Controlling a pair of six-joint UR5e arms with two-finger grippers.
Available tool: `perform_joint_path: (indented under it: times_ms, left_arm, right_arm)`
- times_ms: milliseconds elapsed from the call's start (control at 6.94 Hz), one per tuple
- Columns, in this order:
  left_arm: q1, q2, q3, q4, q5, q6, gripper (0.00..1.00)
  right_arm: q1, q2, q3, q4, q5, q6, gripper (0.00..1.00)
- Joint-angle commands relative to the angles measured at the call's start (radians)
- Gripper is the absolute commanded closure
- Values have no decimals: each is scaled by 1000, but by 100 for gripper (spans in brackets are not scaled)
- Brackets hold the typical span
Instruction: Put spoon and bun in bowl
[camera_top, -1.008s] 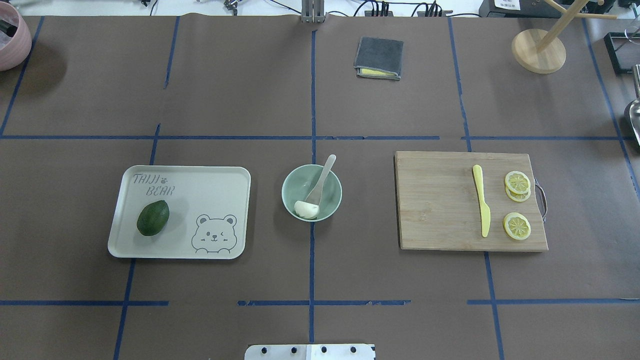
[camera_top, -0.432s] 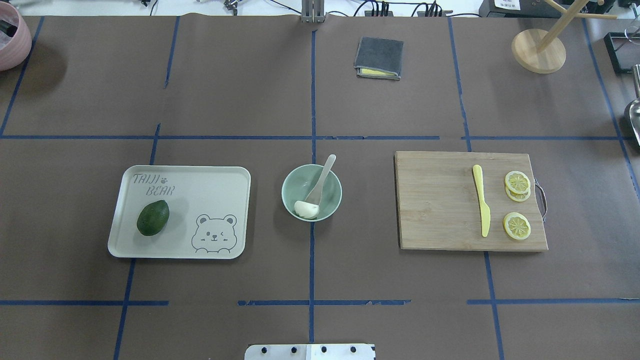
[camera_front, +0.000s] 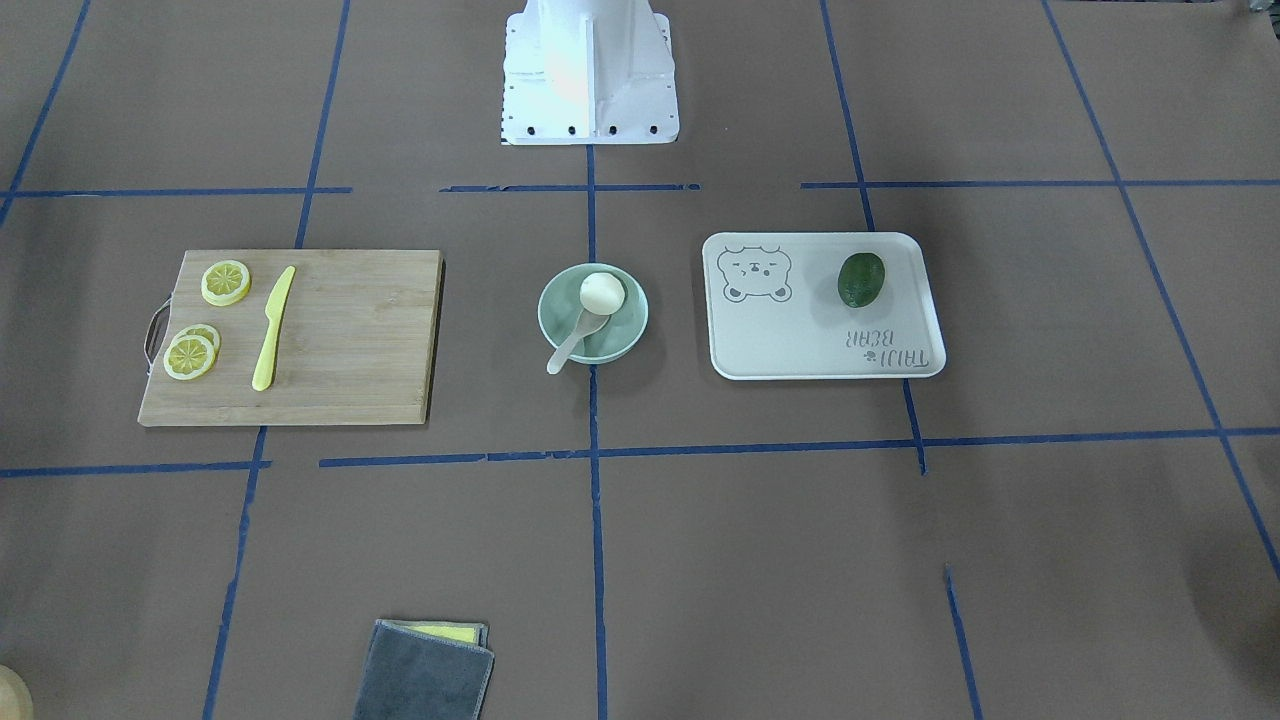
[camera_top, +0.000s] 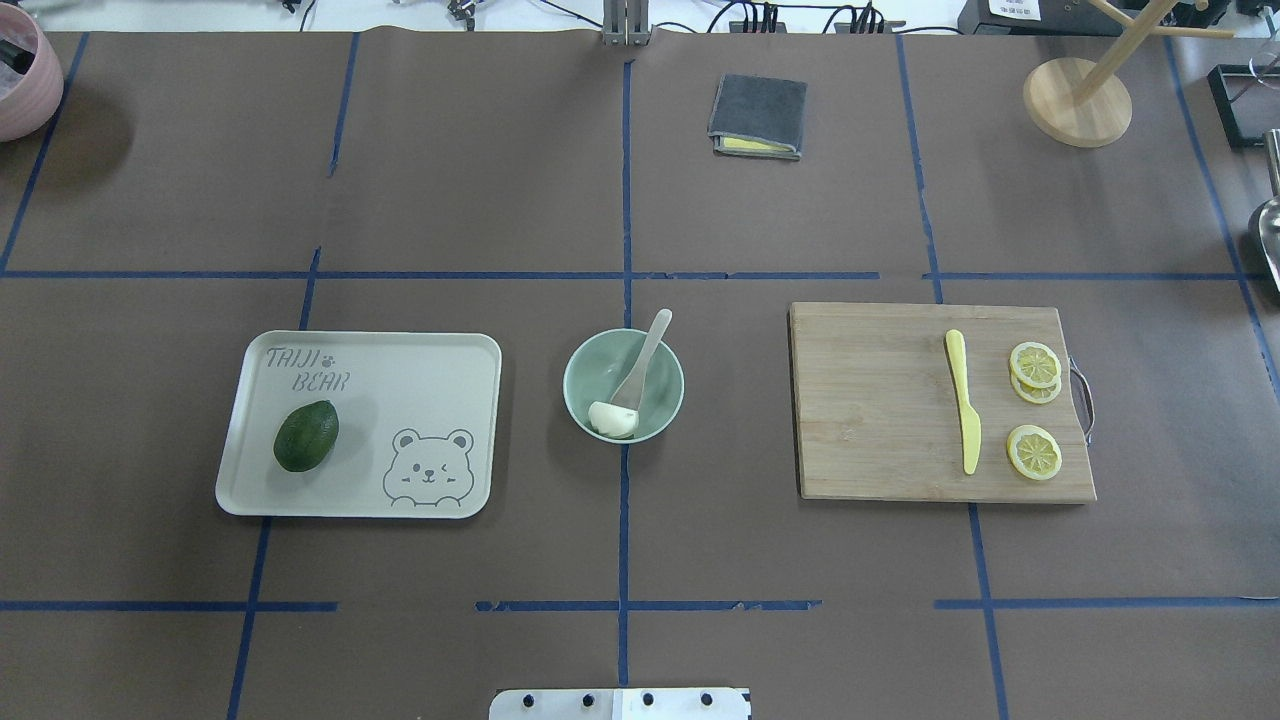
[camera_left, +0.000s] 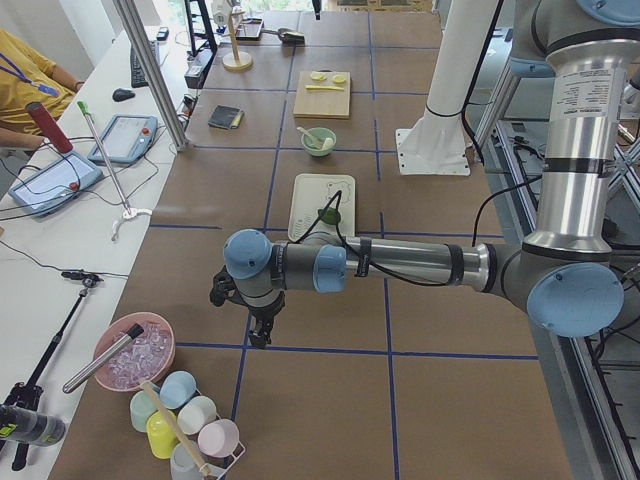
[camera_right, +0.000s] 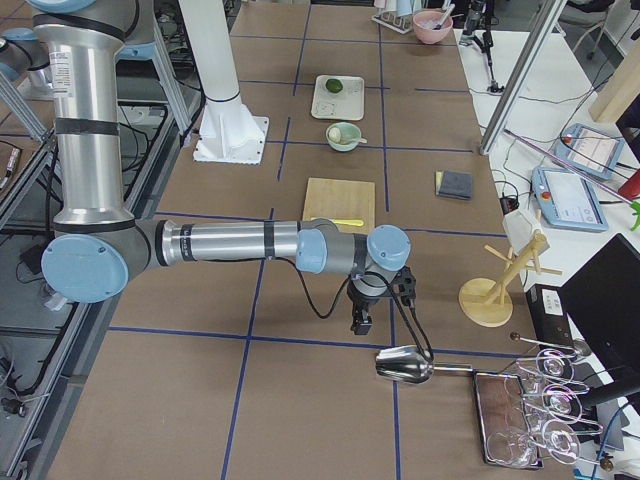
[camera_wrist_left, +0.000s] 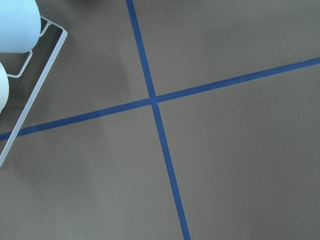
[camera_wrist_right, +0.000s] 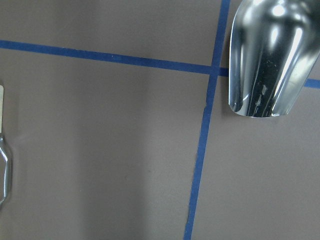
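The pale mint-green bowl (camera_top: 573, 372) stands at the table's middle; it also shows in the front-facing view (camera_front: 626, 331). The white bun (camera_top: 612, 419) lies inside it at the robot's side (camera_front: 602, 292). The cream spoon (camera_top: 645, 360) rests in the bowl with its scoop by the bun and its handle leaning over the far rim (camera_front: 572, 345). The left gripper (camera_left: 258, 335) hangs over bare table far to the left, the right gripper (camera_right: 360, 322) far to the right. Both show only in the side views, and they are open.
A cream bear-print tray (camera_top: 430, 360) holds a green avocado (camera_top: 306, 435). A wooden cutting board (camera_top: 870, 400) carries a yellow knife (camera_top: 963, 400) and lemon slices (camera_top: 1034, 452). A grey cloth (camera_top: 759, 113) and wooden stand (camera_top: 1077, 100) sit far back. A metal scoop (camera_wrist_right: 265, 55) lies near the right gripper.
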Motion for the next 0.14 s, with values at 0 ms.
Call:
perform_joint_path:
  times_ms: [0]
  left_arm:
    - [2, -4, -3, 2, 3, 1, 0]
  right_arm:
    - [-1, 11, -5, 0, 3, 0, 0]
